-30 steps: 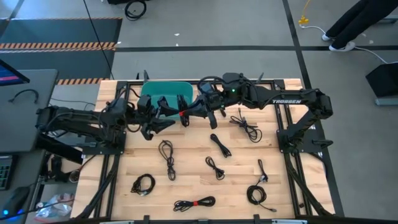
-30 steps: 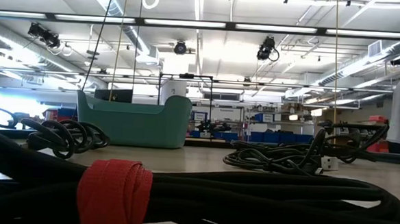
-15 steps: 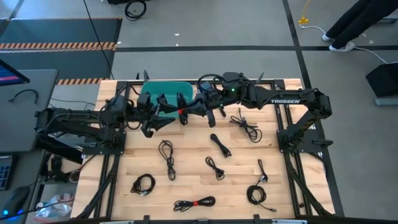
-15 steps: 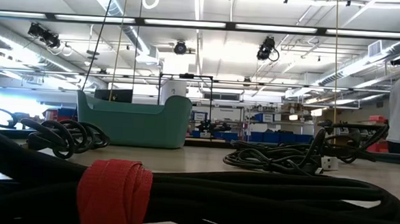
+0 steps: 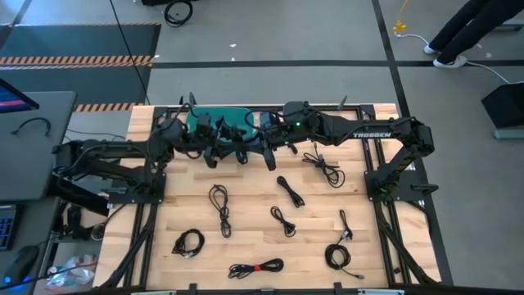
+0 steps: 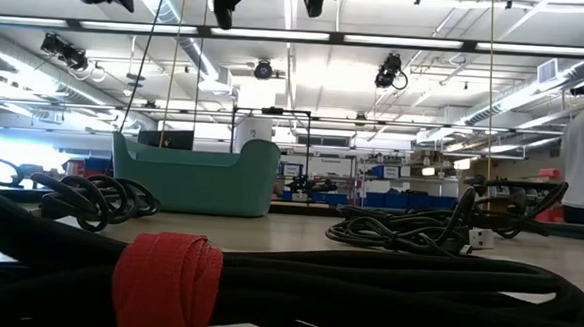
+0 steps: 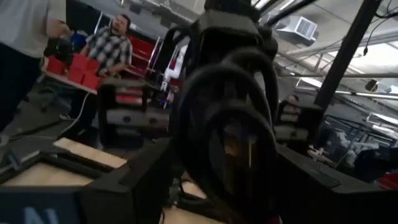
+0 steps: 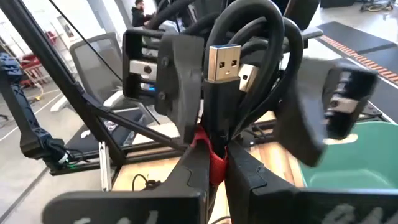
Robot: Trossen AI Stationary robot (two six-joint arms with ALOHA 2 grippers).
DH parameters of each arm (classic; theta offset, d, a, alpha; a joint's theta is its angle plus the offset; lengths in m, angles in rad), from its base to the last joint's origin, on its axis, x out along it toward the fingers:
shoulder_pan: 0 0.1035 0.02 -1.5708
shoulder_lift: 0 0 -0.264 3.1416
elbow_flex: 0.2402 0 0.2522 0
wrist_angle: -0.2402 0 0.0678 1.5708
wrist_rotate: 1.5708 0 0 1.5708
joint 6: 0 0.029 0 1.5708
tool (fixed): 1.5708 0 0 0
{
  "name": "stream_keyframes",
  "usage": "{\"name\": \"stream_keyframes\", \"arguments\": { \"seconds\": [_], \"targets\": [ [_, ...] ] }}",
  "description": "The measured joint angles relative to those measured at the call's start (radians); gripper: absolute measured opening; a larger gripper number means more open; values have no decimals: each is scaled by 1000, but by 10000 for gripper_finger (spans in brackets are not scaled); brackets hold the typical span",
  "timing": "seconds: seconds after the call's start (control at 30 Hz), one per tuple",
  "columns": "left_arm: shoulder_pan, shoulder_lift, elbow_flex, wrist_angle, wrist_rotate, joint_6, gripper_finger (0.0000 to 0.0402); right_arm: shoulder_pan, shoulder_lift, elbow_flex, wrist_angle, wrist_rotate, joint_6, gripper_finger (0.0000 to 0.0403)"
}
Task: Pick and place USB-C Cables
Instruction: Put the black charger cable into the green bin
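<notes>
My right gripper [image 8: 214, 158] is shut on a coiled black USB-C cable [image 8: 249, 37] at its red tie [image 8: 216, 163], holding it upright with a silver plug [image 8: 219, 62] facing the camera. The left gripper [image 5: 219, 141] is open, and its fingers [image 8: 171, 81] stand on either side of that coil. In the left wrist view the same coil [image 7: 227, 118] fills the picture close up. Both grippers meet over the front edge of the teal bin [image 5: 205, 116]. Several other cables lie on the wooden table [image 5: 246, 238], among them a loop [image 5: 219, 203] and a red-tied bundle [image 5: 255, 267].
More coils [image 5: 323, 168] lie at the front left [image 5: 188, 242], front right [image 5: 337, 256] and near the right arm. In the low view a red-tied cable [image 6: 161, 282] lies close in front, with the bin [image 6: 196, 179] behind it. People stand beyond the table [image 7: 115, 50].
The left arm has moved slightly toward the back of the table, over the bin. The left gripper has come up around the coil that the right gripper holds.
</notes>
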Motion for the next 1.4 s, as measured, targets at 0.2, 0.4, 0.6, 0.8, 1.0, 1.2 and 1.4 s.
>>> {"name": "stream_keyframes", "arguments": {
  "seconds": [0.2, 0.4, 0.6, 0.8, 1.0, 1.2, 1.4],
  "targets": [
    [2, 41, 45, -1, 33, 1, 188, 2, -1, 0, 6, -6, 0, 26],
    [2, 41, 72, -21, 43, 7, 66, -2, -6, 2, 1, 0, 1, 26],
    [-4, 32, 73, -21, 40, 36, 65, 4, -8, 2, 20, -49, 6, 70],
    [-8, 30, 78, -13, 40, 39, 64, 15, -20, 26, 14, -96, 24, 176],
    [-10, 15, 80, 4, 53, 71, 60, 19, -26, 114, -57, -229, 35, 224],
    [2, -2, 68, -71, 25, 103, 52, 29, -53, 262, -216, -309, -48, 222],
    [7, -41, 75, -125, 30, 114, 52, 22, -49, 371, -324, -268, -132, 217]
  ]
}}
